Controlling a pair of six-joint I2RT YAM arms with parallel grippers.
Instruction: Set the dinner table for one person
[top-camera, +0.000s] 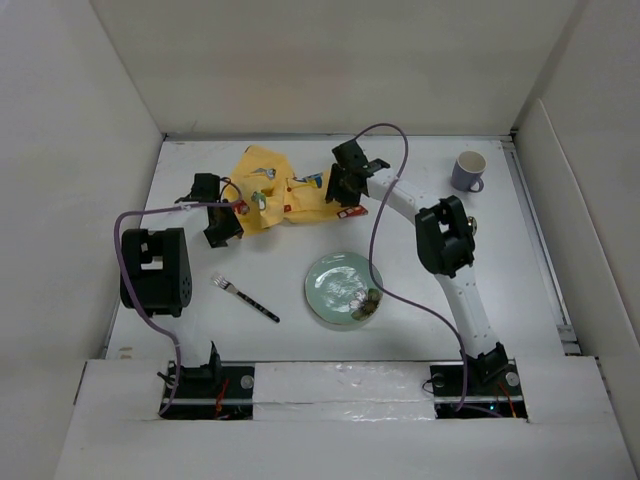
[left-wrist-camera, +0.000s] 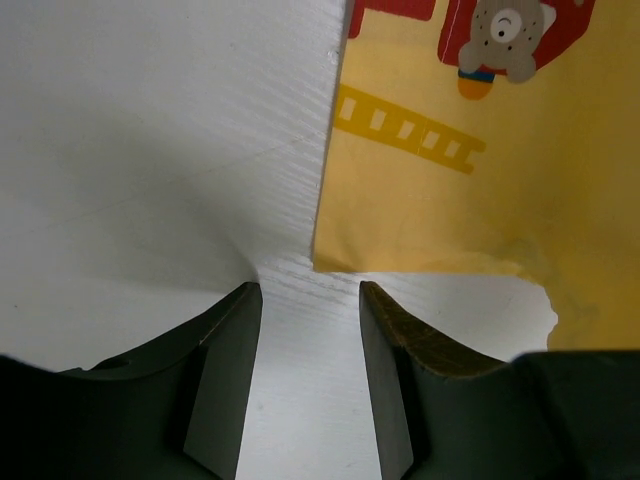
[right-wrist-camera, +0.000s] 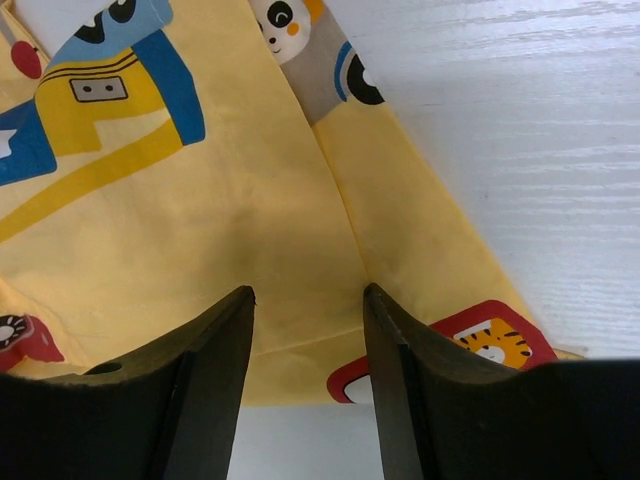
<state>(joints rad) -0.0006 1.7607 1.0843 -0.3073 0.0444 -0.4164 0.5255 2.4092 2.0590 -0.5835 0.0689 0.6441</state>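
Note:
The dinner table is a white tabletop. At its back middle lies a crumpled yellow placemat printed with cartoon animals. My left gripper is at the cloth's left edge. In the left wrist view it is open over bare table, with the placemat's corner just ahead of the fingertips. My right gripper hovers over the cloth's right end. In the right wrist view it is open above the yellow fabric, with nothing between the fingers.
A green plate sits near the table's middle, with a small dark object at its right rim. A fork lies to the plate's left. A blue-grey mug stands at the back right. White panel walls border the table.

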